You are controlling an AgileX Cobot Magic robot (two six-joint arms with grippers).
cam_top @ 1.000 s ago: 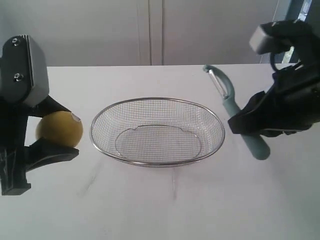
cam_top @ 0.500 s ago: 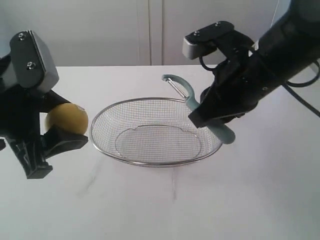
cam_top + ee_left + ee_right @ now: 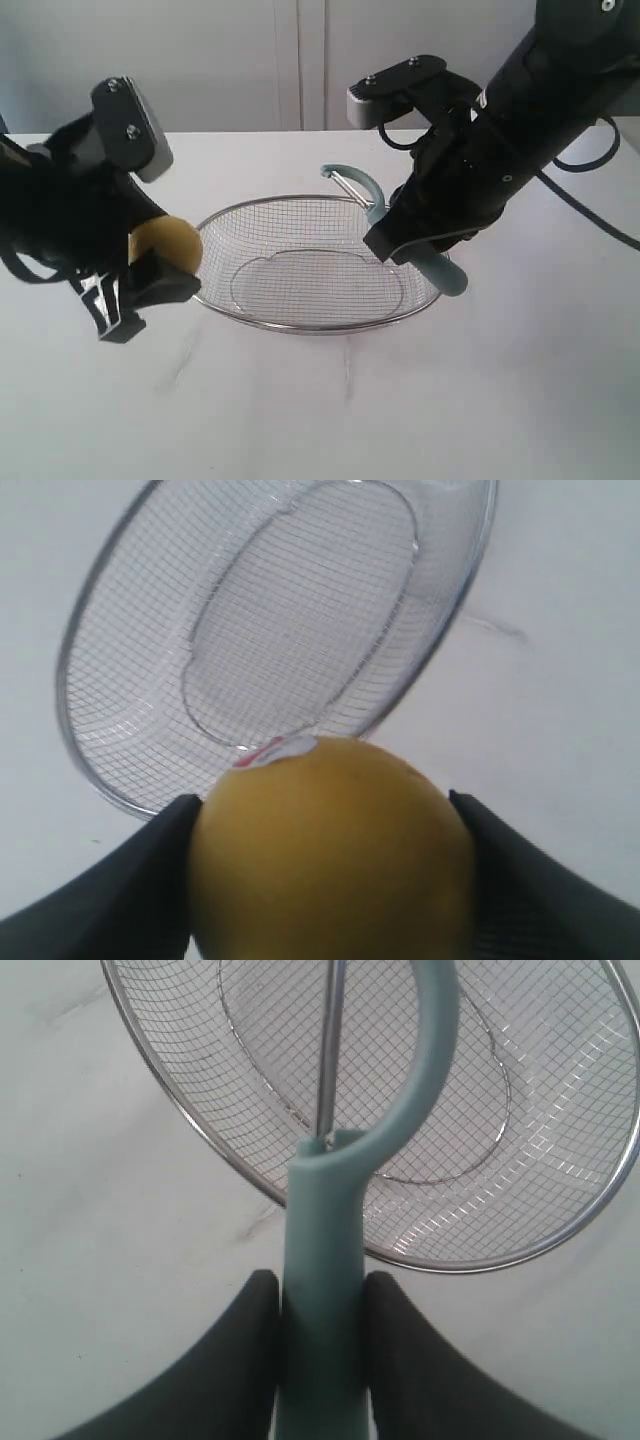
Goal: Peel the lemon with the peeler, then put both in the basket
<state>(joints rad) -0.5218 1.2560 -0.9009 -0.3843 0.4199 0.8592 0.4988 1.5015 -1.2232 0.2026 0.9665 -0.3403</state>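
The lemon (image 3: 168, 243) is clamped between the two black fingers of the left pincer (image 3: 160, 265), which is closed on its sides. It is held clear of the white tabletop (image 3: 350, 420), just at the left edge of the wire-mesh basket (image 3: 300, 323) as seen from the exterior view. In the left wrist view a small white and red sticker (image 3: 275, 752) is seen on the fruit's skin, and the basket's rim is partly covered by the fruit. The skin that is shown is smooth and yellow.

The peeler (image 3: 372, 198) is gripped by its pale teal handle in the right pincer (image 3: 415, 245), whose fingers are pressed against both sides of the handle. The tool is held tilted: its looped head and thin metal blade are raised over the right part of the basket, pointing towards the far left, while the handle's butt end sticks out below the pincer near the basket's right rim. Contact between peeler and basket cannot be judged from these views.

The basket is set on the tabletop between the two arms, and only mesh is seen inside it. Lemon and peeler are kept well apart.
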